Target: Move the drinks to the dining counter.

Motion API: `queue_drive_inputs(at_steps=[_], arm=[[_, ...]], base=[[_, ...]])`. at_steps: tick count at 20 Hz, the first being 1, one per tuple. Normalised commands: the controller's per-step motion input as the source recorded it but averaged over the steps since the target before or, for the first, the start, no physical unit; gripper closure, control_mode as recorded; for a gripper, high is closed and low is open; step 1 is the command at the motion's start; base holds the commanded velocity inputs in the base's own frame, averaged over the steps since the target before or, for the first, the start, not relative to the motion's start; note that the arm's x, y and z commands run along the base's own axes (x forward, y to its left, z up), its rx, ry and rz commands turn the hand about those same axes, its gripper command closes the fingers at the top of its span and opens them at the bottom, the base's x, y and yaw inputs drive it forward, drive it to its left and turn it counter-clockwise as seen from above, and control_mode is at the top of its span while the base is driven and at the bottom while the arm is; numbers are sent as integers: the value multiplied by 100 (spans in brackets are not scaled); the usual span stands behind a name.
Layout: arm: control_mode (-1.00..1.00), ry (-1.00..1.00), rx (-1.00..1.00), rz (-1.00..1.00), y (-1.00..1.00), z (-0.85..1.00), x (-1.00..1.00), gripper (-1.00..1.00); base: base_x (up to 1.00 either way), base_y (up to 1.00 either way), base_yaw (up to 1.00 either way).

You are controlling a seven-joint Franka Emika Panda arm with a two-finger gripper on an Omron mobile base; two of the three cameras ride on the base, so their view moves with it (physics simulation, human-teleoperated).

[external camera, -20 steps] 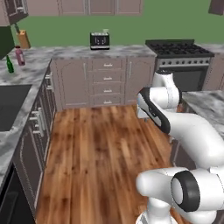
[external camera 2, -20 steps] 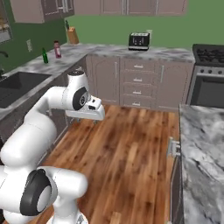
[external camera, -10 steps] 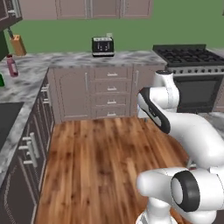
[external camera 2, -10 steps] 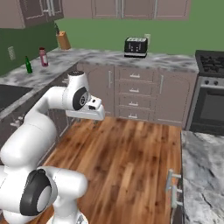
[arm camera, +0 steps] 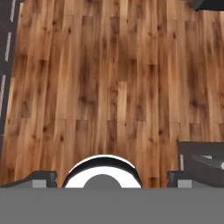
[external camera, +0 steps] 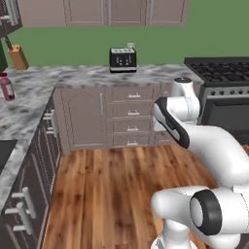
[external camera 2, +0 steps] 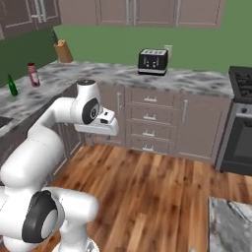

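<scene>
Gripper [arm camera: 111,177]: we see its two dark fingertips [arm camera: 41,176] standing far apart at the bottom of the hand view, spread wide with nothing between them; it points down at bare floor.
Arm [external camera 2: 59,115]: we note it folded close above the base, hand held level over the floor, well apart from every counter.
Green bottle [external camera 2: 12,85]: upright on the left-hand marble counter, towards its near end in the right base view.
Red bottle [external camera 2: 33,74]: we log a small reddish bottle with a dark red cap, upright on the same counter, beyond the green bottle and apart from it (it also shows at the left edge of the left base view [external camera: 6,86]).
Knife block [external camera 2: 61,50]: tan, in the corner against the green wall, past the red bottle.
Toaster [external camera: 122,58]: dark, on the back counter against the wall, above the drawer stack.
Back counter [external camera: 155,75]: grey-white marble over taupe cabinets and drawers with metal handles.
Stove [external camera: 221,73]: black burners, right of the back counter, oven door below.
Floor [arm camera: 113,78]: brown wood planks.
Marble slab [external camera 2: 231,224]: we see a corner of veined top at the lower right of the right base view (which counter it belongs to we cannot tell).
</scene>
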Motion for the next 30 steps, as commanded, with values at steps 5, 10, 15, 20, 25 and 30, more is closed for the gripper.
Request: queue_drive_inputs(at_steps=[5,10,15,20,25,30], arm=[[100,0,0,0,0,0,0,-100],[100,0,0,0,0,0,0,-100],[100,0,0,0,0,0,0,-100],[100,0,0,0,0,0,0,-100],[100,0,0,0,0,0,0,-100],[100,0,0,0,0,0,0,-100]], base=[[100,12,19],[100,1,29],[100,0,63],[100,-1,73],[97,-8,71],[76,-29,62]])
